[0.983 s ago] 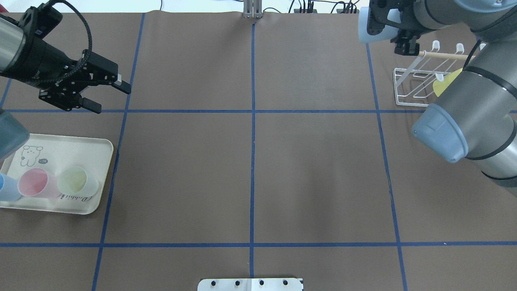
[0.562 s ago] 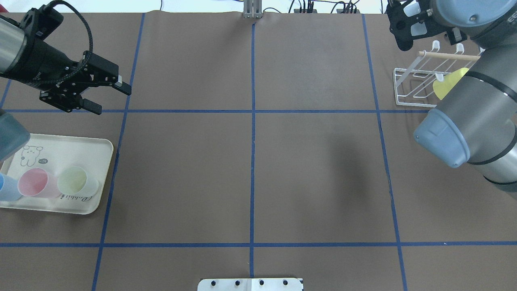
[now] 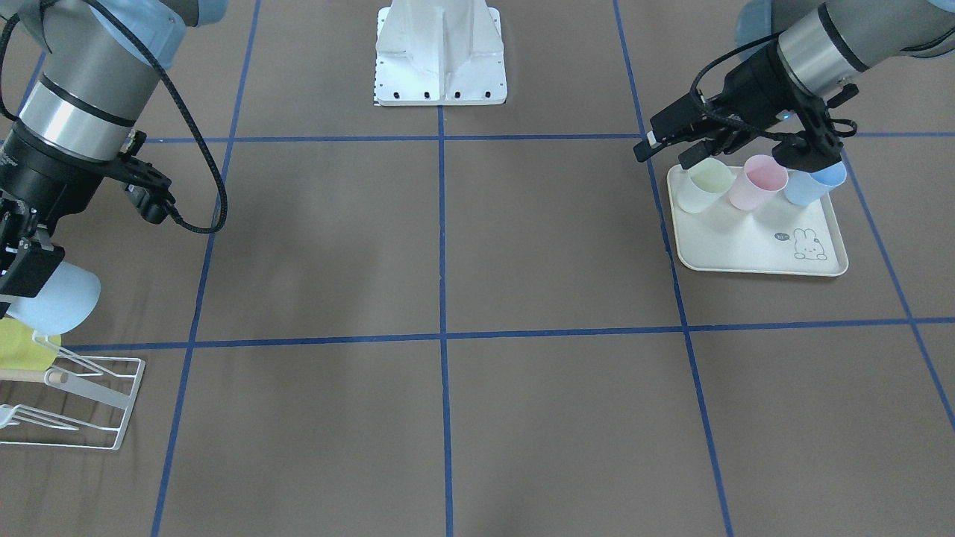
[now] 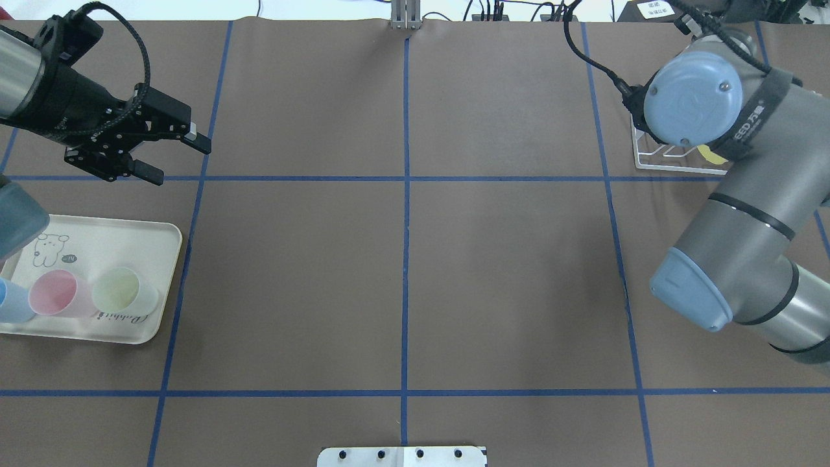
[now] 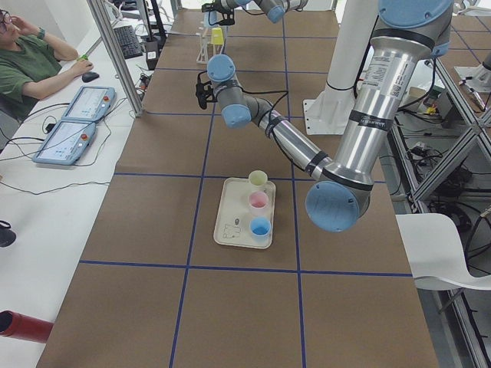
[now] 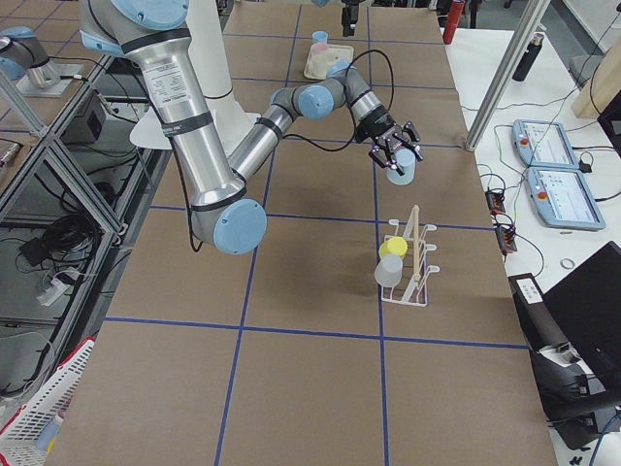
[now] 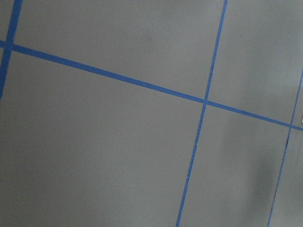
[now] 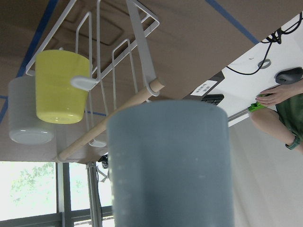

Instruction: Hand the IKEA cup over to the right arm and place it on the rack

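Note:
My right gripper (image 6: 394,155) is shut on a pale blue IKEA cup (image 3: 63,300), held in the air just beside the white wire rack (image 3: 89,406). In the right wrist view the cup (image 8: 170,165) fills the foreground, with the rack's wooden dowel (image 8: 109,124) close behind it. A yellow cup (image 8: 61,87) and a white cup (image 8: 28,113) hang on the rack. In the overhead view the right arm (image 4: 733,214) hides the gripper and most of the rack (image 4: 674,163). My left gripper (image 4: 176,159) hovers open and empty beyond the tray.
A cream rabbit tray (image 4: 149,240) at the left holds a green cup (image 4: 123,290), a pink cup (image 4: 57,293) and a blue cup (image 4: 10,301). A person (image 5: 31,65) sits past the table's far edge near tablets (image 6: 553,184). Blue tape lines cross the brown table.
The right arm has swung over the rack with the blue cup, and now hides most of it from overhead. The left gripper has hardly moved.

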Robot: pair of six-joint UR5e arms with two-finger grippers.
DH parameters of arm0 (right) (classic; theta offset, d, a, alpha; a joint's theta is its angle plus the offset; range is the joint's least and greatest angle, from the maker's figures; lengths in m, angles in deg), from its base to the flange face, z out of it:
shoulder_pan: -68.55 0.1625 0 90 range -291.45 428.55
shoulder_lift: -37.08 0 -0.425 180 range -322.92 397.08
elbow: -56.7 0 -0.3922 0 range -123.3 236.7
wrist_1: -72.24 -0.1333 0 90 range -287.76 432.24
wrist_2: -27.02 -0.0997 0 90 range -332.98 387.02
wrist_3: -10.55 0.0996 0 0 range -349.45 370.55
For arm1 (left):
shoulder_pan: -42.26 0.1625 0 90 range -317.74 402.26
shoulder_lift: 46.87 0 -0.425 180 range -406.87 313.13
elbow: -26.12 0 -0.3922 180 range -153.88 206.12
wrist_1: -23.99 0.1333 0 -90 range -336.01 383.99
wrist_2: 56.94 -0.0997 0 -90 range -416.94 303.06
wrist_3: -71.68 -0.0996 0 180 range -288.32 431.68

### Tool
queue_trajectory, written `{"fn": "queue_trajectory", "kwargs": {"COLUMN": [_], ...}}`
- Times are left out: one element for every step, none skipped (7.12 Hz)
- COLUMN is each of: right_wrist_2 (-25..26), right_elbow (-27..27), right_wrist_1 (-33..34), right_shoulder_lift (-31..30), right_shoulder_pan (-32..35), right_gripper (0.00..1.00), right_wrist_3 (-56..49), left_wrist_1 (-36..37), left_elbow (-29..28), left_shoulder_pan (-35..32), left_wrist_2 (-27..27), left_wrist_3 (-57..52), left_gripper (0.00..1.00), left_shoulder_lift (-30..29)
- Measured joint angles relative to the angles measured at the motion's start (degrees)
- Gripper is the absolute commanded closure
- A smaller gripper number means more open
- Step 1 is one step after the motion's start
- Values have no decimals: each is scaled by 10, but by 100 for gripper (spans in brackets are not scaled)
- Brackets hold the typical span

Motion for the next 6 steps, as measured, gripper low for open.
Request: {"fn": "queue_trajectory", "kwargs": {"right_wrist_2": [16, 25, 28, 28, 27, 25], "right_elbow": [4, 11, 19, 26, 31, 36], "right_wrist_1": [0, -2, -5, -7, -14, -28], "right_shoulder_lift": [-17, -26, -29, -28, -28, -29], "right_shoulder_pan": [-9, -14, -17, -18, -18, -17], "right_gripper": [74, 74, 73, 73, 73, 73], "right_wrist_3": [-2, -3, -4, -8, -15, -22], "left_wrist_1": [0, 0, 0, 0, 0, 0], "left_elbow": [0, 0, 0, 0, 0, 0], "left_shoulder_pan": [1, 1, 1, 2, 2, 2], "left_wrist_2": [0, 0, 0, 0, 0, -1], "left_wrist_3": [0, 0, 0, 0, 0, 0], "left_gripper": [0, 0, 0, 0, 0, 0], "left_shoulder_lift": [2, 4, 4, 5, 5, 5]}}
